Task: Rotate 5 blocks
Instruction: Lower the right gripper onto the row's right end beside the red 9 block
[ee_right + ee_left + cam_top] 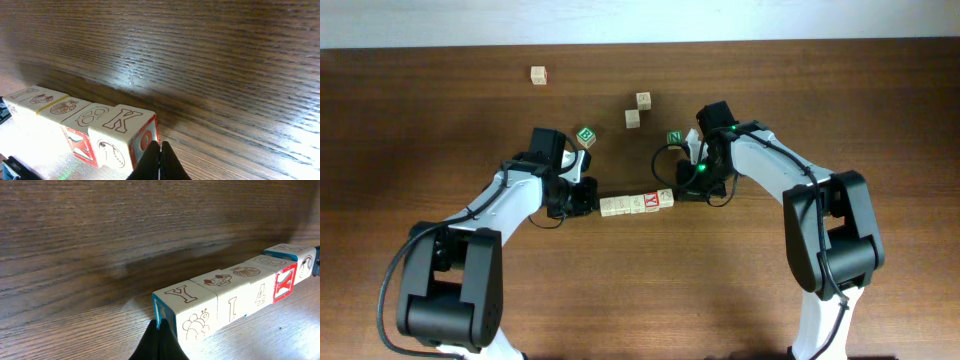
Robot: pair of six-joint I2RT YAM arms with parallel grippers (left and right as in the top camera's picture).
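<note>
Overhead, blocks (636, 203) in one row, long axis left-right

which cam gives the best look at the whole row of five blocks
The left wrist view: the row of blocks runs across it end to end, top and side faces readable. The overhead view shows the row whole but tiny. The right wrist view has it close, but glare washes out some of its side faces.

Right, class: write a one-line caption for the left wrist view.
Shut left pincer at the near end of a row of five blocks on a wooden table.
</note>
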